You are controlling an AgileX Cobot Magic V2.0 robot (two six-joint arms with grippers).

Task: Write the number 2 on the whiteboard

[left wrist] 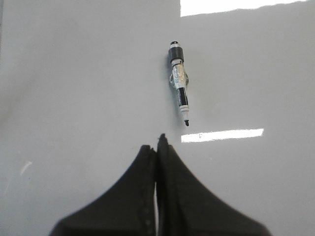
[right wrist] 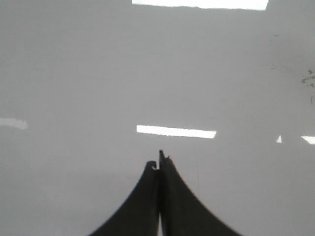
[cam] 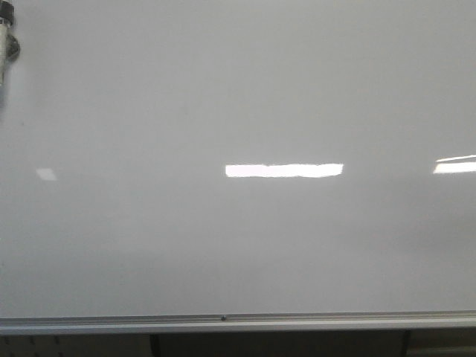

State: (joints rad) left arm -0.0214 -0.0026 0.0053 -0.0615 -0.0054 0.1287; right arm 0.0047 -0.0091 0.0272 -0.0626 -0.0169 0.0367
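Whiteboard (cam: 238,89) lies blank, silver rail along its near edge; a marker (left wrist: 179,83) rests uncapped on it; left gripper (left wrist: 158,143) and right gripper (right wrist: 159,160) fingers pressed together, holding nothing.

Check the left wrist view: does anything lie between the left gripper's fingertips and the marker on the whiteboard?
Nothing: only bare whiteboard separates the shut left gripper from the marker, whose tip points toward the fingers.
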